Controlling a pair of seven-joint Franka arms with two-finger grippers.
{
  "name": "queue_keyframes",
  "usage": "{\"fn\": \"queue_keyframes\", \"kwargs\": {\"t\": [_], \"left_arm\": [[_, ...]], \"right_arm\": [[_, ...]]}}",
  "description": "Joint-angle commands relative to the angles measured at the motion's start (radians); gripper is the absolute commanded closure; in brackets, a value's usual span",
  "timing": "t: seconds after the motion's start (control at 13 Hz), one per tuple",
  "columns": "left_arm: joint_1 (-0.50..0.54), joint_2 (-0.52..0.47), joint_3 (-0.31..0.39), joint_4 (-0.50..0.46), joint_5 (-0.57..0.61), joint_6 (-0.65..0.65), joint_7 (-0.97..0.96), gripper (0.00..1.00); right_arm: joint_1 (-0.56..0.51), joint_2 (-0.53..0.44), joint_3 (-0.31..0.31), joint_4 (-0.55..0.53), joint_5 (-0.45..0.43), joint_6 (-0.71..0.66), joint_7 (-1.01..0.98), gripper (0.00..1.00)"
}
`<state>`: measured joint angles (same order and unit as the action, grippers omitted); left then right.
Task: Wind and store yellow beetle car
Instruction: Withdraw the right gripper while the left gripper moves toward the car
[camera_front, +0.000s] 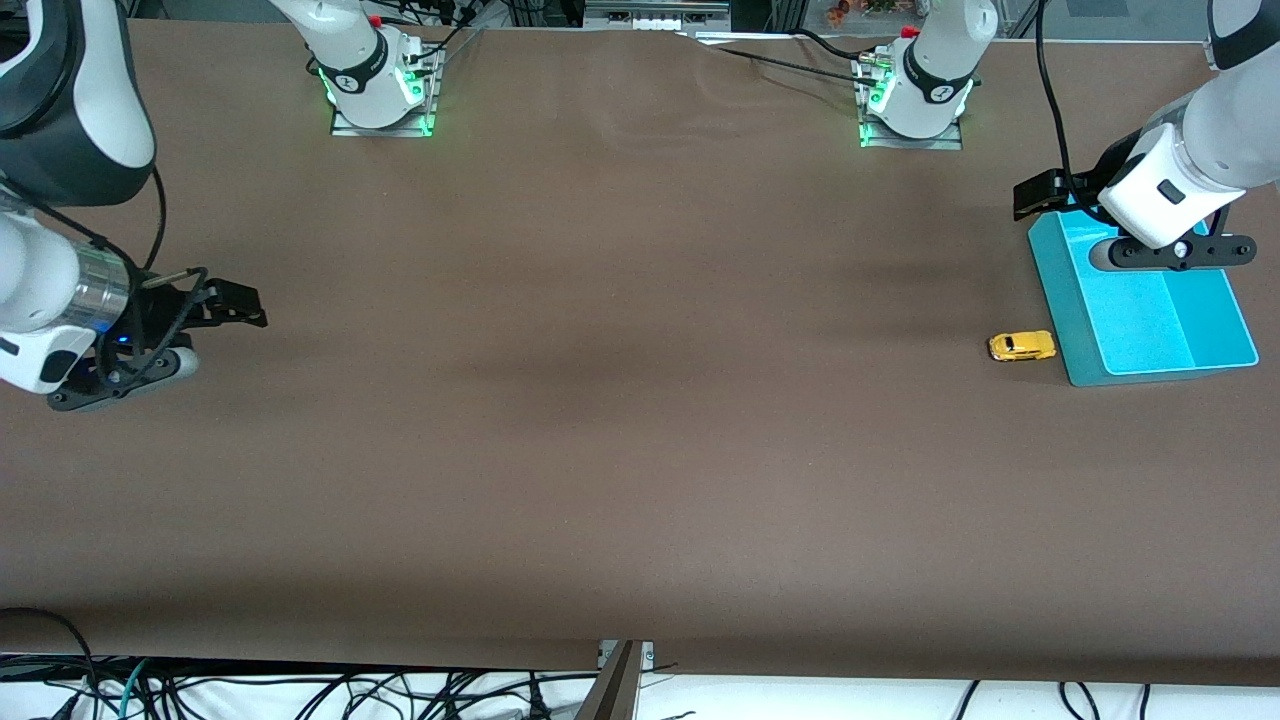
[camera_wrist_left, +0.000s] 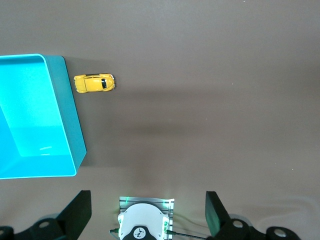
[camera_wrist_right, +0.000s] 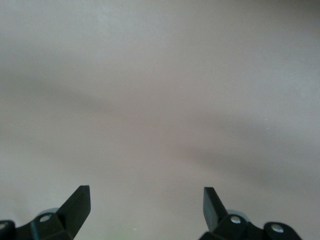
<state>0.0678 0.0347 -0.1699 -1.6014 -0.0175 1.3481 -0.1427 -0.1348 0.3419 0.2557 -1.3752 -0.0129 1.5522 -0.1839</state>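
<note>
The yellow beetle car (camera_front: 1022, 346) stands on the brown table beside the turquoise bin (camera_front: 1140, 325), close to the bin's near corner on the side toward the right arm's end. It also shows in the left wrist view (camera_wrist_left: 94, 83), just outside the bin's wall (camera_wrist_left: 67, 115). My left gripper (camera_front: 1045, 195) is open and empty in the air over the bin's edge toward the robot bases; its jaws (camera_wrist_left: 147, 200) stand wide apart. My right gripper (camera_front: 235, 303) is open and empty, moving over bare table at the right arm's end (camera_wrist_right: 146, 197).
The bin is empty inside. The left arm's base (camera_wrist_left: 142, 225) shows between the left fingers. Both arm bases (camera_front: 380, 90) stand along the table's edge farthest from the front camera. Cables hang below the table's near edge.
</note>
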Motion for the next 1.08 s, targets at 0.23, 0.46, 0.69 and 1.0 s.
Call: {"fn": "queue_keyframes", "kwargs": {"t": [0.23, 0.46, 0.69, 1.0], "left_arm": [[0.007, 0.034, -0.006, 0.005, 0.005, 0.003, 0.012, 0.0], [0.006, 0.062, -0.005, 0.018, 0.007, 0.011, 0.012, 0.0], [0.014, 0.048, 0.003, -0.017, 0.017, 0.06, 0.046, 0.0], [0.014, -0.015, 0.066, -0.32, 0.017, 0.429, 0.22, 0.0]], "right_arm": [[-0.014, -0.001, 0.004, 0.034, -0.025, -0.012, 0.014, 0.0], [-0.025, -0.006, -0.021, 0.036, -0.07, 0.018, 0.03, 0.0], [-0.025, -0.029, -0.039, 0.027, -0.129, 0.083, 0.027, 0.0], [-0.022, -0.168, -0.047, -0.034, -0.153, 0.057, 0.018, 0.0]]}}
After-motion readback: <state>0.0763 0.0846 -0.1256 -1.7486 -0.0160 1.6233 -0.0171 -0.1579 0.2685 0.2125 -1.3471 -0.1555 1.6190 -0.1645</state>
